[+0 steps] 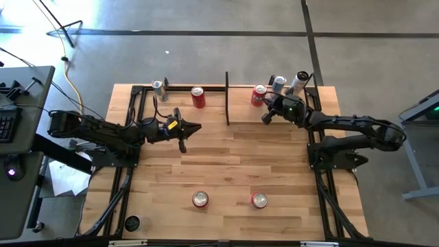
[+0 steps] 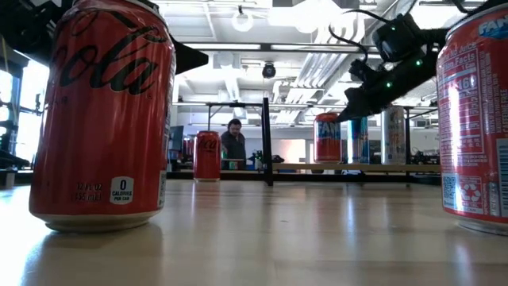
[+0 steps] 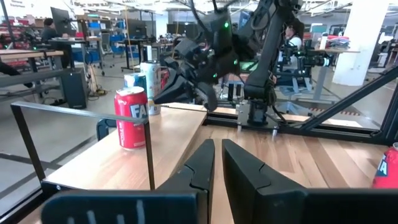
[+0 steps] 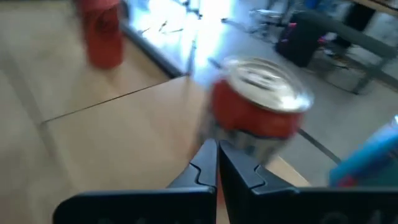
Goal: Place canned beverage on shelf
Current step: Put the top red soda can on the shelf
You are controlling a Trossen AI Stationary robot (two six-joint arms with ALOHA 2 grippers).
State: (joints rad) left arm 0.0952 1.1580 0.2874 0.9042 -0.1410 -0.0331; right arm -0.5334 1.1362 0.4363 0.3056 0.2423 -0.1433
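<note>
The shelf (image 1: 212, 104) runs along the table's far edge, with an upright black divider (image 1: 227, 99) at its left end. To the right of the divider a red can (image 1: 258, 95) stands upright on the shelf, next to a silver-blue can (image 1: 278, 84) and a white one (image 1: 300, 81). My right gripper (image 1: 266, 116) is shut, its tips just on the near side of that red can (image 4: 261, 109). Left of the divider stand a red can (image 1: 197, 97) and a silver can (image 1: 159, 86). My left gripper (image 1: 192, 127) hovers shut over the table's left half, holding nothing. My right gripper (image 4: 217, 150) points slanting down at the near side of the red can (image 4: 249, 134), which stands upright on the shelf. Whether the shut fingertips touch the can, I cannot tell.
Two more red cans (image 1: 199, 199) (image 1: 258, 200) stand upright near the table's front edge and fill the low view's sides (image 2: 103, 119) (image 2: 476, 119). Bare wood lies between them and the shelf. A person sits in the room behind the table.
</note>
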